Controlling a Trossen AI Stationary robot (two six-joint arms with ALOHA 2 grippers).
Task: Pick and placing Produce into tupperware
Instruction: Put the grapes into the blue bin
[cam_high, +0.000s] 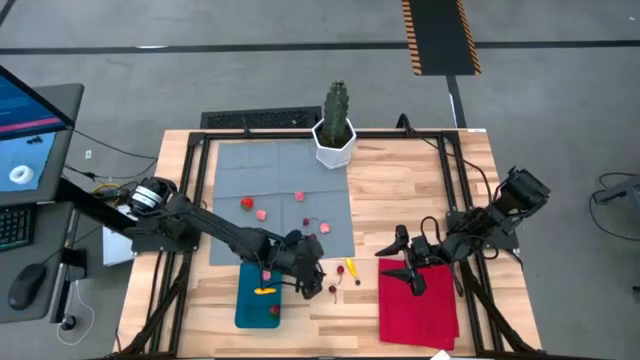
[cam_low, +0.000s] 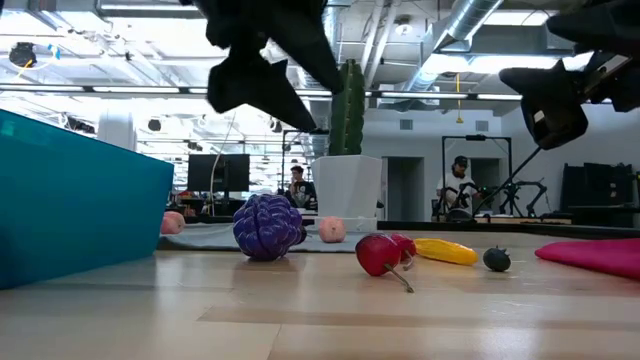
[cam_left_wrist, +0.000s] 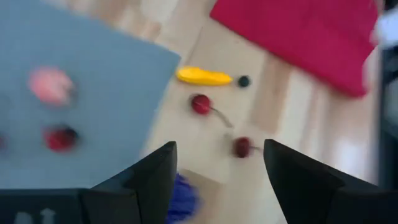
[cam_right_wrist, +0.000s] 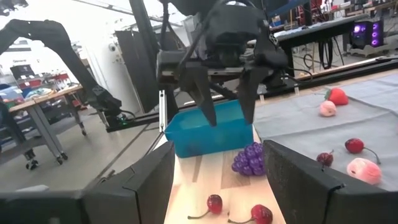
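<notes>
Grapes (cam_right_wrist: 250, 159) are hovered over by the part-open left gripper (cam_right_wrist: 226, 111), mid-frame beside the tupperware (cam_right_wrist: 208, 129); the right gripper (cam_high: 408, 268), parted and empty, is parked lower right.

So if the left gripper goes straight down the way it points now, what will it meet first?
Probably the purple grape bunch: the left gripper hangs open just above it, beside the teal tupperware. Depth is unclear, so it might meet bare table instead.

Probably a robotics lab: exposed ceiling ducts (cam_low: 480, 20), monitors (cam_low: 215, 172), wheeled workbenches (cam_right_wrist: 43, 102).
</notes>
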